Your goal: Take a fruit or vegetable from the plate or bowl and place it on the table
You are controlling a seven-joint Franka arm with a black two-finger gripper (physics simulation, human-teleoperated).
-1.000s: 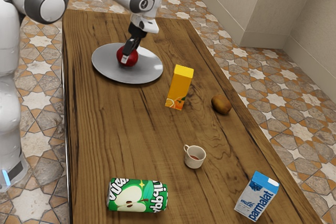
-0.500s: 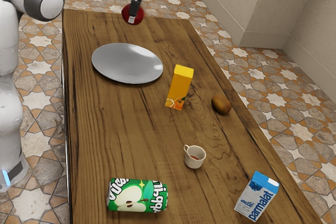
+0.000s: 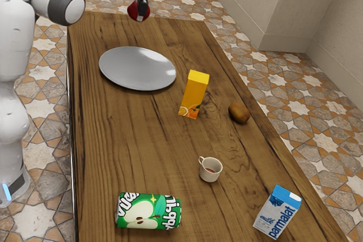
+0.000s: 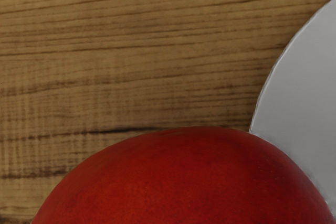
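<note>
Raised clear of the worktop, a red fruit hangs clamped in my jaws, one of them crossing its near side in the exterior view and the other hidden behind it. My wrist view catches the fruit's rounded skin close up, with wood grain beyond and a curve of the round, grey plate beside it. The plate lies flat and bare. Near it, toward the exterior view's right, stands an upright orange juice carton; a brown fruit rests between that carton and the worktop's long edge. Nearer the exterior camera sits an upright cup, a dark red content visible inside. A green can printed with an apple lies on its side at the exterior view's lower left, well apart from a blue-and-white milk carton at its lower right.
</note>
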